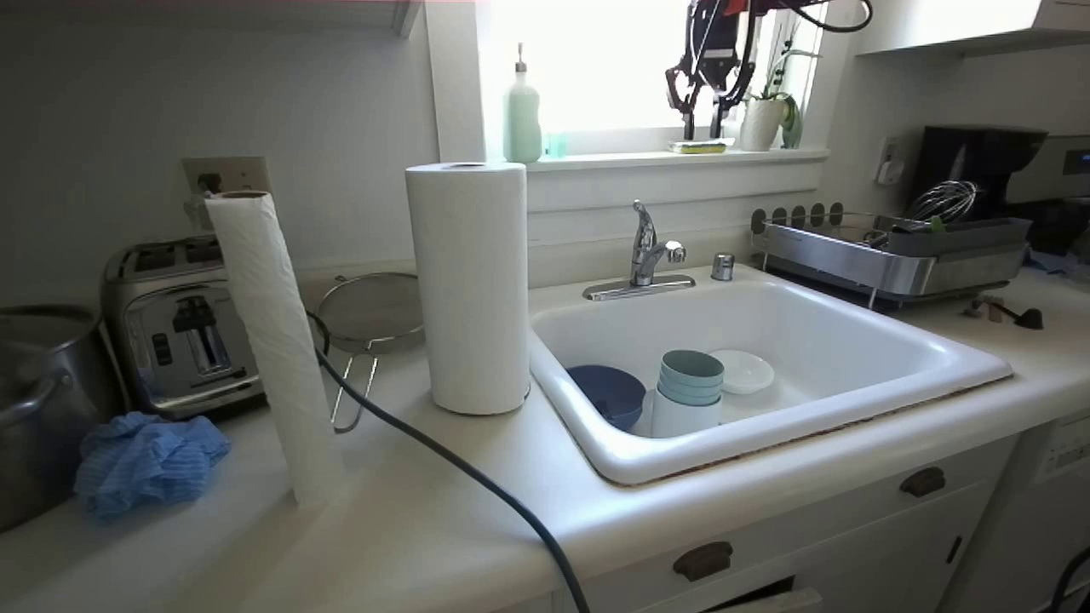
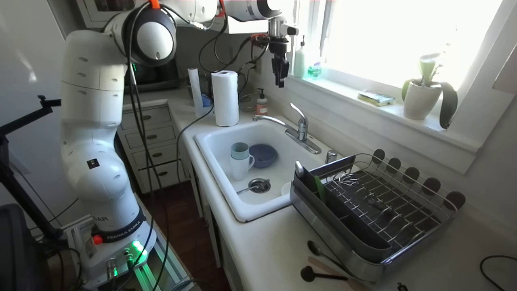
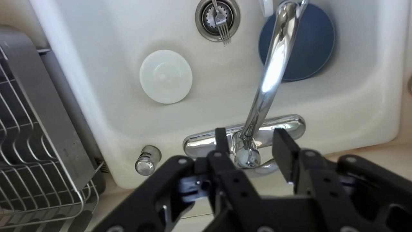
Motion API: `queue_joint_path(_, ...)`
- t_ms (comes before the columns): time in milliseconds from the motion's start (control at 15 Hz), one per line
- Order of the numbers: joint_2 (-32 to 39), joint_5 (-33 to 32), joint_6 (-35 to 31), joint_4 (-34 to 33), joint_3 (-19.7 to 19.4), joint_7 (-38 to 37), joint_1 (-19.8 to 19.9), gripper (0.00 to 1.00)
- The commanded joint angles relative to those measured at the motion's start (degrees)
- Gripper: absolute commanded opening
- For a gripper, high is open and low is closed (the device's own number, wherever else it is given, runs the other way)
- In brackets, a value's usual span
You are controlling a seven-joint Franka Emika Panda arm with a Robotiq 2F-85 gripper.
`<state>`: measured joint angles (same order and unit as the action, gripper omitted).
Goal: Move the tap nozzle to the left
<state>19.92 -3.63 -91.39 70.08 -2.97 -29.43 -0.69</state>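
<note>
One chrome tap nozzle [image 3: 273,71] rises from the rear ledge of the sink [image 3: 106,96], along the back edge of the bench [image 2: 266,242]; in my wrist view it crosses over the blue bowl [image 3: 310,45]. I have the gripper [image 3: 250,137] spread, its tips apart and nothing held, well above the tap nozzle; the wrist view shows me that gap plainly, but in an exterior view the fingers [image 2: 280,76] overlap side-on and I can't judge it. The wrist view also gives me the fork [image 3: 220,20] clearest, lying across the drain [image 3: 206,24]. Stacked teal cups [image 1: 691,387], nearer the bench's front edge, reach me through both exterior views only. Only in an exterior view do I get the orange pump bottle [image 2: 261,108], near the paper roll [image 2: 226,99] and the bench's back edge.
</note>
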Motion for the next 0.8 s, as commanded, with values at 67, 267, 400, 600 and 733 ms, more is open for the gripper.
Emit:
queue_joint_path(67,-13.3,-1.4,0.5,15.6,0.3,-0.8,-1.6,0.8)
queue_joint_path(267,-19.9,-1.6,-1.2,23.1,0.3,-3.9,-2.3,0.98)
queue_joint_path(400,-24.5,-1.1,-0.8,28.0,0.9,-5.1,-1.5,1.0)
queue_joint_path(600,-31.7,0.4,0.1,35.9,1.3,-6.3,-0.5,1.0)
queue_joint_path(733,-36.8,1.6,0.8,41.6,1.5,-3.8,0.0,1.0)
